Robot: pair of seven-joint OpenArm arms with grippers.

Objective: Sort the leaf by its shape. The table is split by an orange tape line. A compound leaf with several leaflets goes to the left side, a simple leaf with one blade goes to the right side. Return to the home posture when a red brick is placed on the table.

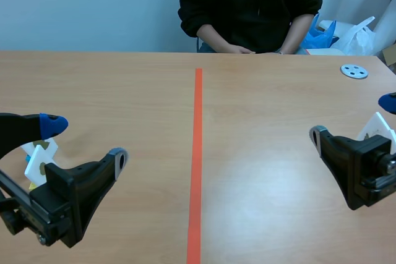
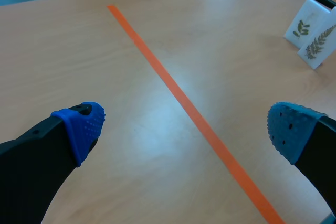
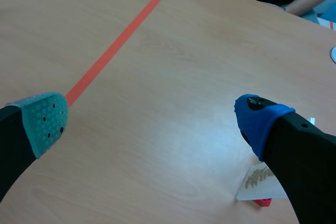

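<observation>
The left fingers (image 1: 52, 125) and right fingers (image 1: 318, 134) are spread wide with nothing in them, parked low near the bench's (image 1: 260, 171) left and right edges. A leaf card (image 1: 37, 164) stands just behind the left ones, and a second leaf card (image 1: 377, 129) by the right ones. Those are probably already sorted, so the arms seem to be waiting for another leaf.

Pale blue wall (image 1: 93, 4), light wooden table (image 1: 124, 85)

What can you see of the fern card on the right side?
The fern card is a white card bearing a green frond of many small leaflets. It stands on the table right of the tape line, close beside a second leaf card; whether they touch is unclear. Nothing grips it.
</observation>
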